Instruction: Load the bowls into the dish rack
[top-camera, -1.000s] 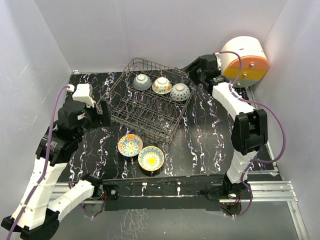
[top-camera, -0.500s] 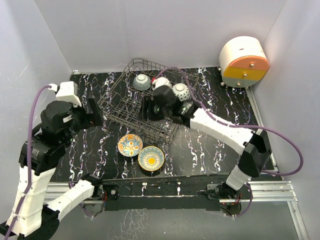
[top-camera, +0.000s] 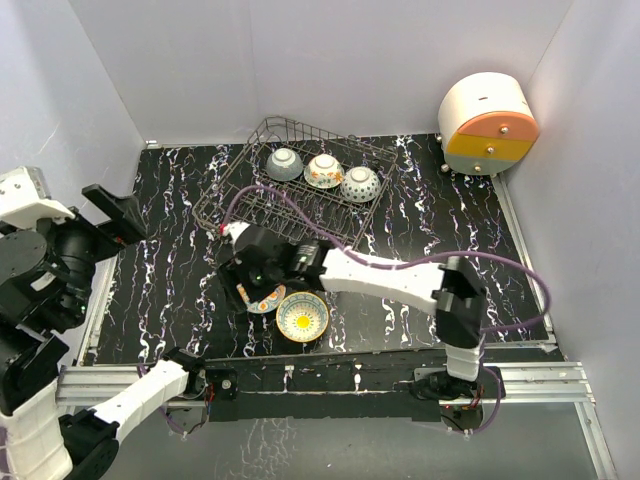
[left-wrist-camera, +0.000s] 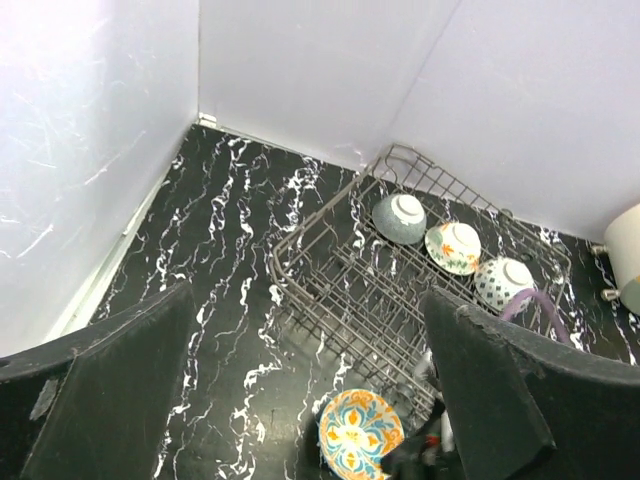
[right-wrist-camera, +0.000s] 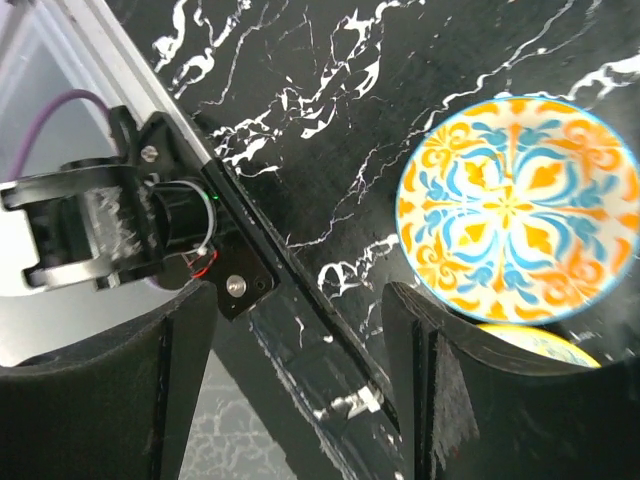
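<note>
The dish rack (top-camera: 262, 212) sat skewed on the desk (top-camera: 420, 250), its near end swung left. Which side was the longer could not be told. Along its far end stood a row of three bowls with their feet turned up: a grey bowl (top-camera: 284, 163), an orange-green floral bowl (top-camera: 324, 170) and a blue-patterned bowl (top-camera: 360, 184). Just near of the rack, mouth up on the desk, lay the orange-blue floral bowl (right-wrist-camera: 515, 210) and the yellow sunflower bowl (top-camera: 302, 315), side by side.

The right hand (right-wrist-camera: 300, 330) hung at the floral bowl's left rim with its fingers apart and empty. The left hand (left-wrist-camera: 305, 340) was raised over the desk's left edge, also spread and empty.

The desk was black with white veining, inside pale walls (top-camera: 330, 60). A round white cabinet (top-camera: 488, 122) stood in the far right corner.
</note>
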